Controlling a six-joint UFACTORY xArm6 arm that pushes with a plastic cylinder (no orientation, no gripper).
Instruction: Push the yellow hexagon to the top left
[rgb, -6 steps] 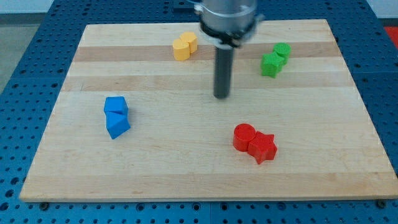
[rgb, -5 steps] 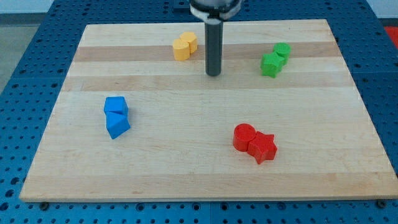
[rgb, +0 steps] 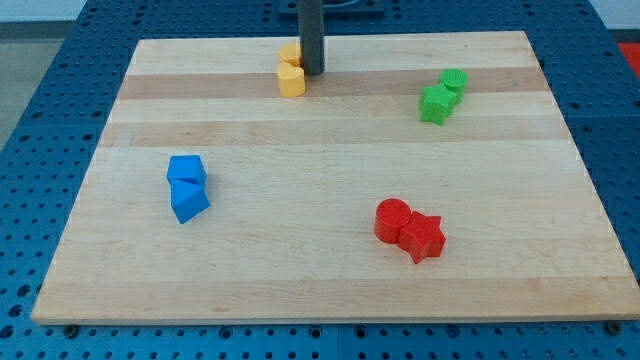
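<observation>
Two yellow blocks sit close together near the view's top, left of centre. The nearer yellow block (rgb: 291, 80) is in full view. The farther yellow block (rgb: 290, 53) is partly hidden by my rod, and I cannot tell which one is the hexagon. My tip (rgb: 313, 73) rests on the board just right of the yellow pair, touching or nearly touching them. The rod rises straight up out of the view's top.
Two blue blocks (rgb: 187, 186) lie at the view's left. Two green blocks (rgb: 442, 95) lie at the upper right. A red cylinder (rgb: 392, 218) and a red star (rgb: 423, 237) lie at the lower right. The wooden board (rgb: 330, 280) rests on a blue perforated table.
My tip has moved from the board's middle toward the view's top and left, up to the right side of the yellow pair. The farther yellow block is now partly hidden behind the rod.
</observation>
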